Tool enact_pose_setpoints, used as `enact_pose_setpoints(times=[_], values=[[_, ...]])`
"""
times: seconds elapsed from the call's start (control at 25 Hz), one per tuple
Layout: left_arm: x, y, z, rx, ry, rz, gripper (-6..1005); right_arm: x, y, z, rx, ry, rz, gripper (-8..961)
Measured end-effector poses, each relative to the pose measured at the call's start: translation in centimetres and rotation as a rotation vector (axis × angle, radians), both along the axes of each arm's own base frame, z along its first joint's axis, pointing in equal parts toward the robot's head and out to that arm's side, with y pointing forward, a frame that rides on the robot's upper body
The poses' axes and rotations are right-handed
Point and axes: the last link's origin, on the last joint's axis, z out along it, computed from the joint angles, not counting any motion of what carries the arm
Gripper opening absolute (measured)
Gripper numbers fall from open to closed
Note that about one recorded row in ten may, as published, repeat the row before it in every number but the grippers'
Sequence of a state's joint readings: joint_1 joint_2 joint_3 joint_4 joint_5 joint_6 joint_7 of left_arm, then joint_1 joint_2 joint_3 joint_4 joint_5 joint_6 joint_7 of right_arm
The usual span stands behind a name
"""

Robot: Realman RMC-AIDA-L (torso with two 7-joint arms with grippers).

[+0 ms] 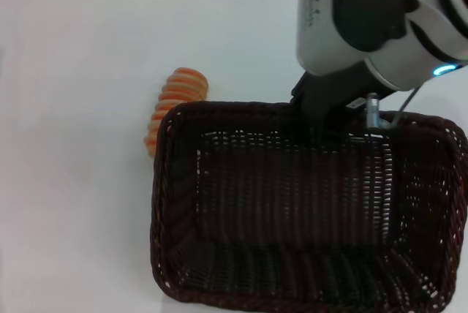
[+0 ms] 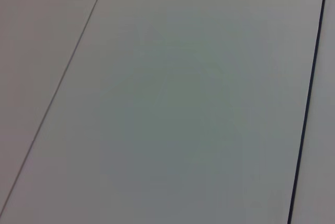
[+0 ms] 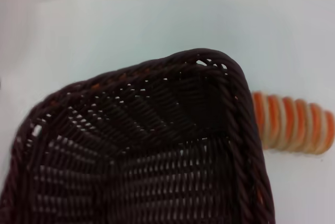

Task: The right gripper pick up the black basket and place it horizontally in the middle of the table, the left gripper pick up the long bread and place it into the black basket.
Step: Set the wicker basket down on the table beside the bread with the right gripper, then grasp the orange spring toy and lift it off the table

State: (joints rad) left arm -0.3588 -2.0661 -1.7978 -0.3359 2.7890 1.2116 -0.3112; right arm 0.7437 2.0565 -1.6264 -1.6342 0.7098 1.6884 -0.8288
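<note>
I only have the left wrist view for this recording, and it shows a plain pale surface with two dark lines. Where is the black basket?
Observer: The black basket sits on the table, low and right of centre in the head view.
Operator: Is the right gripper on it?
Observer: The right gripper reaches down at the basket's far rim; whether it grips is unclear.
Operator: And the long bread?
Observer: The long bread lies outside the basket, by its far left corner.
Operator: Anything inside the basket?
Observer: Nothing, in the head or right wrist view.

The right arm [image 1: 365, 20] is bulky white and dark grey, with a blue light [image 1: 443, 70].
</note>
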Motion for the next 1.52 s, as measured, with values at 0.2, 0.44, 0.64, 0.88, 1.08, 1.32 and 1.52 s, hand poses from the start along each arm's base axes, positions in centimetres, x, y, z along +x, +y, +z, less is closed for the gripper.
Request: enact_pose_setpoints(times=[0.2,0.44,0.64,0.88,1.08,1.32,1.52], values=[[0.1,0.1,0.0,0.000,-0.001,-0.004,842,0.0,0.9,-1.3,-0.022,-0.073,-0.010,138],[0.2,0.2,0.0,0.002,-0.003,-0.008,842,-0.3,1.1,-1.9,-0.018,-0.098,0.012,190],[0.3,0.2,-0.1,0.002,-0.015,-0.014,841,-0.7,1.2,-2.1,-0.001,-0.095,0.033,298],[0.0,-0.1,-0.1,0.001,-0.038,-0.020,841,-1.4,2.2,-1.9,0.097,-0.078,0.066,318],[0.0,-0.2,-0.2,-0.001,-0.037,-0.020,841,-1.6,3.1,-0.9,0.218,-0.036,0.077,318],[-0.1,-0.4,-0.1,-0.007,-0.025,-0.023,840,-1.7,4.8,3.0,0.565,0.139,0.108,318],[0.0,-0.1,-0.3,-0.019,-0.026,-0.025,840,-0.4,5.5,5.5,0.763,0.334,0.085,318]])
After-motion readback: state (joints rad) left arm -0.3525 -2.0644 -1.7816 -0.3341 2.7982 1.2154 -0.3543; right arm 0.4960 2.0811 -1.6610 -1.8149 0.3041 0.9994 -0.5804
